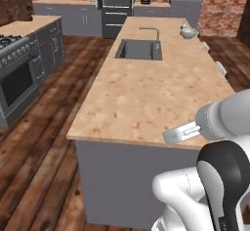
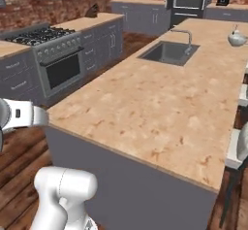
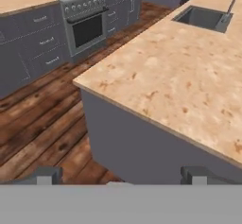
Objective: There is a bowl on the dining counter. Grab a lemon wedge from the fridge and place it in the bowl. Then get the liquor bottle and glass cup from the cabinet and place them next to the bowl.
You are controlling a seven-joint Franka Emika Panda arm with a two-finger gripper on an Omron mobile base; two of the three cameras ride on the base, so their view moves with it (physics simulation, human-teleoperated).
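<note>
The gripper (image 3: pixel 122 175) is hanging with its two finger tips spread wide and nothing between them, just off the near corner of the island counter (image 1: pixel 146 93), which is serving here as the landmark. The fridge (image 1: pixel 116 6) is standing well beyond the far end of that counter, against the back wall, so the lemon wedge is presumably inside it and cannot be seen. A pale rounded vessel (image 1: pixel 188 31), sitting on the counter's far right part beyond the sink (image 1: pixel 139 49), may be the bowl, though it could equally be a kettle; it is too small to tell.

The main risks, as I judge them, are lying in the drive: the base is sitting close to the counter's near end, and the arm could be clipping the corner when the base turns. The range (image 2: pixel 60 64) is flanking the aisle left of the counter, narrowing the route toward the fridge. Mistaking the pale vessel for the bowl would be misplacing the wedge later.
</note>
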